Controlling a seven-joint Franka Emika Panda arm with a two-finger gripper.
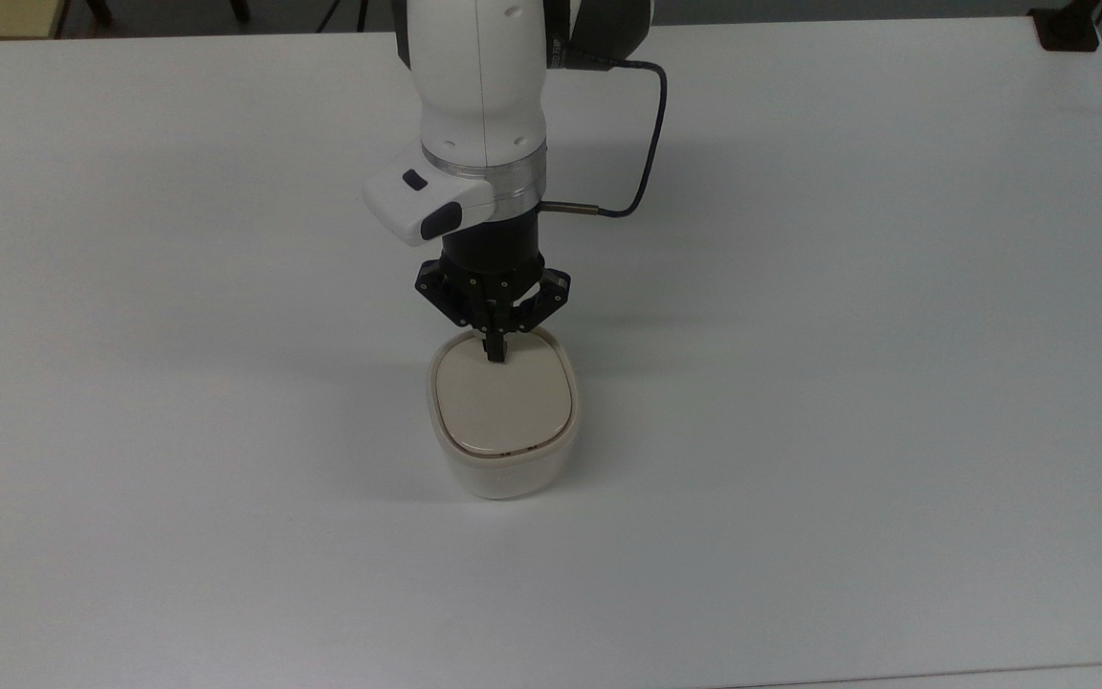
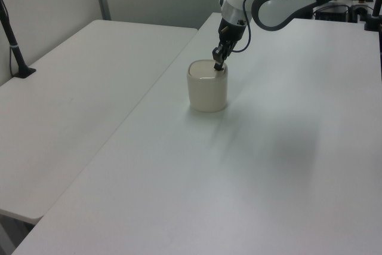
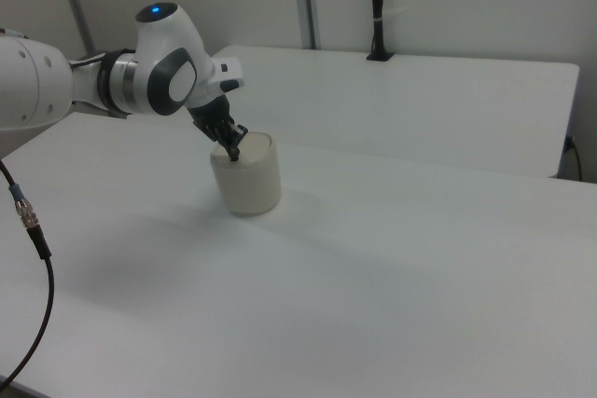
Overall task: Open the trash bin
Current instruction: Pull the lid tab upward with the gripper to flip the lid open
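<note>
The trash bin [image 1: 503, 421] stands on the white bench [image 1: 848, 383], its beige lid [image 1: 503, 402] lying flat, so it is not yet open. The gripper [image 1: 495, 354], jaws together, has its tip down on the lid's far edge in the top view (where the release likely sits). What's left: press, and the lid springs up.

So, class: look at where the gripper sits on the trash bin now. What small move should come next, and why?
Probably a short push straight down. The gripper, fingers together, rests its tip at the far edge of the trash bin, where the button should be, yet the lid lies flat and shut. Pressing a little deeper should release it.
</note>
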